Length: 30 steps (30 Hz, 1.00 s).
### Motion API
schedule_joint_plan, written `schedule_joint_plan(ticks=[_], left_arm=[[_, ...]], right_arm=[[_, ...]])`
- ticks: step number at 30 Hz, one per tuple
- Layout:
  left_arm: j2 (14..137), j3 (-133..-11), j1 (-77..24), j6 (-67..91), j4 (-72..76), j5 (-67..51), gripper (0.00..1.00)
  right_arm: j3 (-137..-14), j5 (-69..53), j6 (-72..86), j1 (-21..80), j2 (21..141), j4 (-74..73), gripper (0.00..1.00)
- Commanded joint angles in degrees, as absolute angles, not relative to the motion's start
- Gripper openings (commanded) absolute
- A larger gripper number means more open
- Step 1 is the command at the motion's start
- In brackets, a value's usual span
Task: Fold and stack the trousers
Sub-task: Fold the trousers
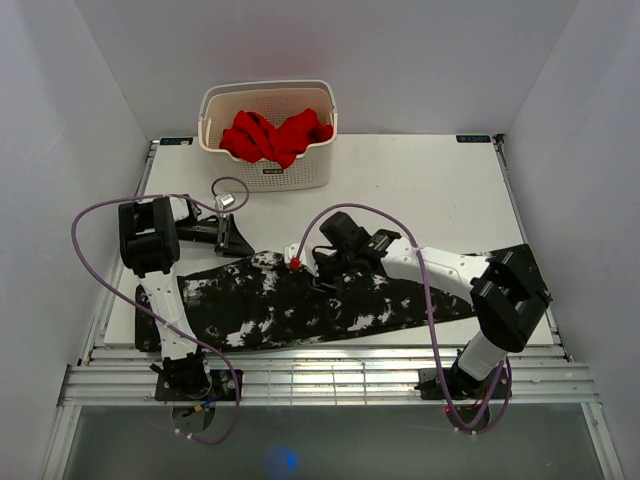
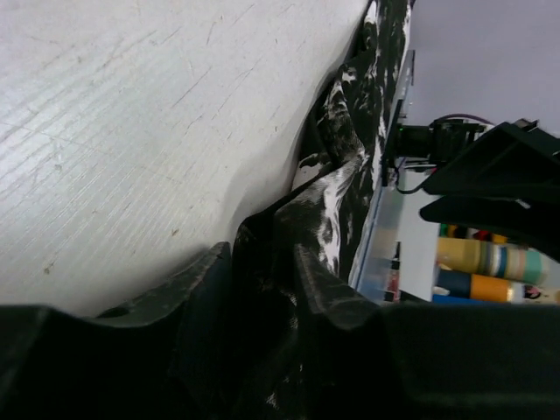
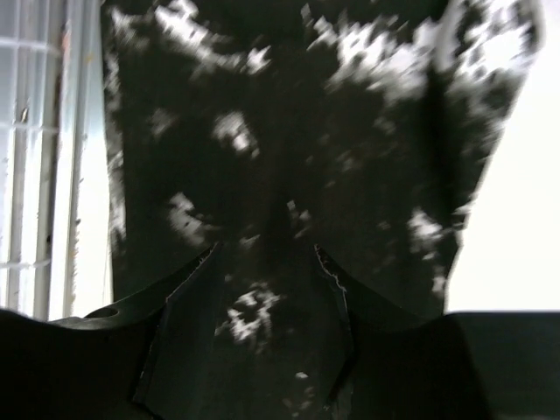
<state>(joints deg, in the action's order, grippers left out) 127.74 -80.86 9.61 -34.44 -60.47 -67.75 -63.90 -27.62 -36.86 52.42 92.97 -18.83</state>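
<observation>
The trousers [image 1: 300,305] are spread along the near edge of the scratched white worktop [image 1: 430,190], within white walls [image 1: 350,50]. A raised fold lies between the left fingers [image 2: 192,293]; whether it is gripped cannot be determined. The right fingers [image 3: 188,289] are parted, empty.

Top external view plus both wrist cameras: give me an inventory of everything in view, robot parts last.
table: one, white, under everything
trousers: one, black with white speckles, spread along the table's near half
basket: one, cream, far edge, left of centre
red garment: bright red, bunched in the basket; count unclear
left gripper: one, black, at the trousers' far edge, fabric between its jaws
right gripper: one, black, open over the trousers' middle
</observation>
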Motion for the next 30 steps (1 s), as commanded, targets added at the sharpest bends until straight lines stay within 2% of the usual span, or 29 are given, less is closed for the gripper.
schedule_joint_plan(ticks=[1,3,8,12,14,17,19,20,22,23,27,29,30], left_arm=[[128.4,-82.2,9.0,-33.1,-61.3,-73.8,0.43],[129.1,-82.6,8.7,-32.6,-61.2,-74.4,0.33],[130.5,-84.2,8.7,-35.2,-64.8,-78.7,0.28],[132.7,-86.5,8.8,-43.6,-75.0,-81.8,0.23],[134.2,-87.9,8.7,-49.7,-79.6,-82.6,0.16],[134.0,-87.9,8.7,-50.0,-80.2,-82.4,0.00],[134.1,-88.5,8.7,-49.9,-80.1,-81.4,0.00],[134.1,-88.5,8.7,-48.3,-78.7,-80.6,0.12],[133.2,-86.2,9.0,-44.6,-74.8,-78.8,0.50],[130.8,-84.6,9.1,-37.4,-67.2,-77.9,0.72],[124.4,-78.0,9.4,-26.1,-52.7,-71.4,0.79],[124.5,-77.9,9.3,-25.3,-52.1,-69.0,0.78],[125.8,-78.0,9.3,-25.1,-52.4,-69.0,0.73]], right_arm=[[-63.9,-29.4,-36.5,53.9,93.7,-21.9,0.48],[-63.5,-28.7,-35.9,54.7,94.4,-20.8,0.48],[-64.2,-25.8,-35.2,55.9,97.5,-20.1,0.47],[-63.7,-25.3,-35.0,56.2,97.7,-19.7,0.47],[-63.5,-25.0,-35.2,56.2,97.4,-19.9,0.47],[-63.8,-25.1,-34.9,56.2,96.9,-20.6,0.48],[-64.0,-25.8,-34.4,56.2,96.3,-20.7,0.49],[-64.2,-25.9,-34.2,56.2,96.2,-20.7,0.49],[-64.7,-26.2,-33.8,56.2,96.4,-21.4,0.50],[-65.0,-26.3,-33.8,56.3,96.5,-21.7,0.50],[-65.4,-25.8,-33.8,56.3,96.2,-22.1,0.52],[-65.2,-25.9,-33.7,56.4,96.0,-22.1,0.52],[-65.1,-25.8,-33.7,56.3,95.9,-22.1,0.52]])
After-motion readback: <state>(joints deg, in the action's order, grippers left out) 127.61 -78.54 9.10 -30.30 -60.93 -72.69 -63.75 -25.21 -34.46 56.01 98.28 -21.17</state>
